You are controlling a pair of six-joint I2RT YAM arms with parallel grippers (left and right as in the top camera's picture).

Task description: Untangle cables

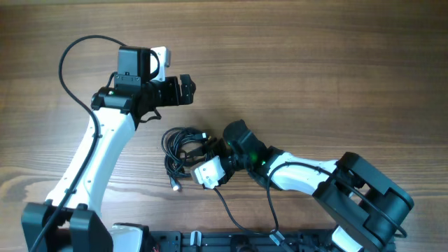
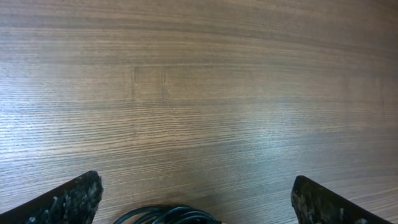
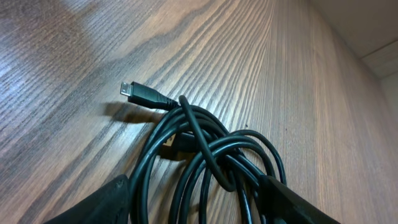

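Observation:
The cables lie in a palm-sized black tangle on the wooden table, just left of centre. One small plug sticks out at the front of the tangle. My right gripper is at the tangle's right side. In the right wrist view it stands open, with the looped cables loose between its fingers and a metal-tipped plug lying beyond. My left gripper hovers behind the tangle, apart from it. In the left wrist view it is wide open and holds nothing, and only the top of the cables shows at the bottom edge.
A thick black robot cable arcs out from the left arm at the far left. Another one loops from the right wrist down toward the black rail at the table's front edge and back up to the right arm. Bare wood table stretches behind and to the right.

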